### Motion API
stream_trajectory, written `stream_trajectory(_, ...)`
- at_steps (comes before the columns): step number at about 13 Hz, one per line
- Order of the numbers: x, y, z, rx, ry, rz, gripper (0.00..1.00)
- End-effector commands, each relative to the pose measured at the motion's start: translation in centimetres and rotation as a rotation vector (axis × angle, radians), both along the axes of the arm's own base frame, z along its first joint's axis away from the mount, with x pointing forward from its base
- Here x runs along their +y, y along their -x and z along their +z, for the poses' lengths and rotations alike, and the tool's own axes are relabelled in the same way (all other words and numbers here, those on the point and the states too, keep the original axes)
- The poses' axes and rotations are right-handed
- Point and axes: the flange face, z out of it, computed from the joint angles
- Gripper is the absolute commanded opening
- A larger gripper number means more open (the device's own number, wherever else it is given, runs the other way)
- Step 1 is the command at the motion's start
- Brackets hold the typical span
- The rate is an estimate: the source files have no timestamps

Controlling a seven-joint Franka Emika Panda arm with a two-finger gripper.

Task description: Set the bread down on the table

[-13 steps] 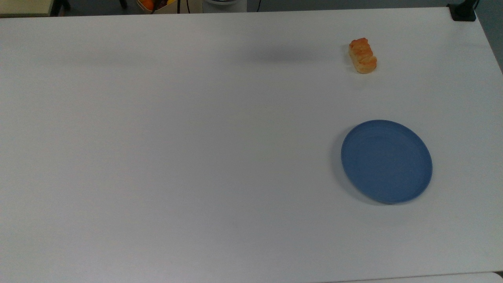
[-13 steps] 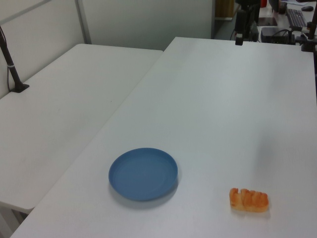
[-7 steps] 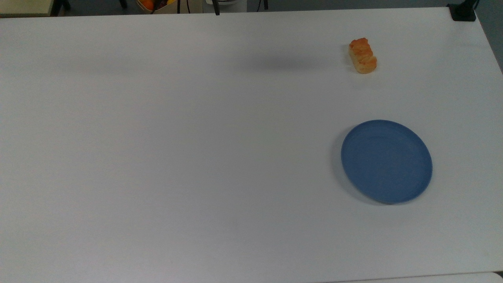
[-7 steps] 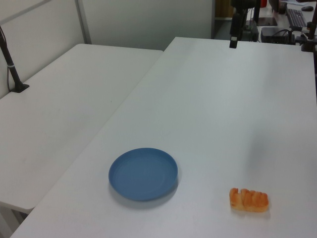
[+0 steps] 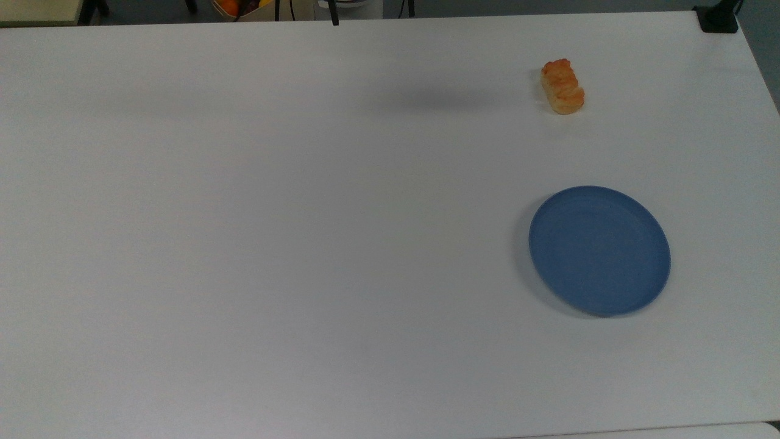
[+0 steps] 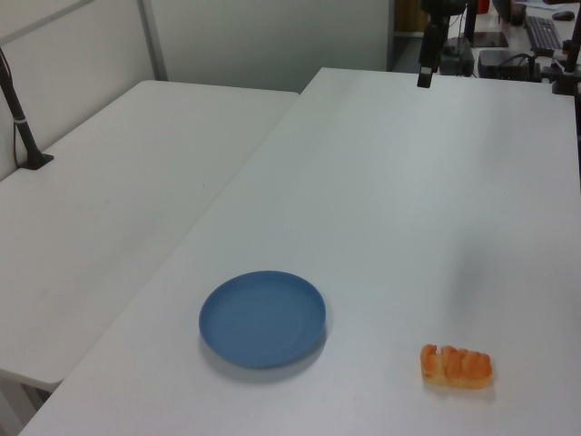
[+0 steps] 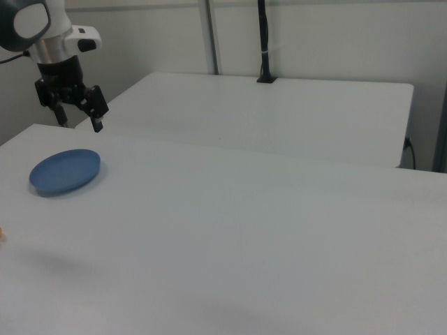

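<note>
- Currently the small oblong golden-orange bread (image 5: 562, 86) with its lumpy glazed crust lies flat on the large plain white table (image 5: 274, 231), near the far edge toward the top view's right.
- Left view: bread (image 6: 456, 366) at the lower right, resting on the table (image 6: 427, 200), nothing touching it.
- Round blue plate (image 5: 599, 250) sits on the table well apart from the bread, nearer the top view's bottom; in the left view the plate (image 6: 262, 318) lies to the bread's left. Nothing on the plate.
- Right view: black two-finger gripper (image 7: 79, 118) hangs below the white arm, above the table's far left edge beyond the plate (image 7: 65, 171). Fingers (image 7: 97, 124) spread apart, holding nothing.
- Gripper well apart from the bread.
</note>
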Motion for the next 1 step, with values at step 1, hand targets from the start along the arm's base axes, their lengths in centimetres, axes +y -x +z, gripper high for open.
stream_trajectory(1,0.08,0.45,-0.16,-0.011,0.012,0.019,1.00)
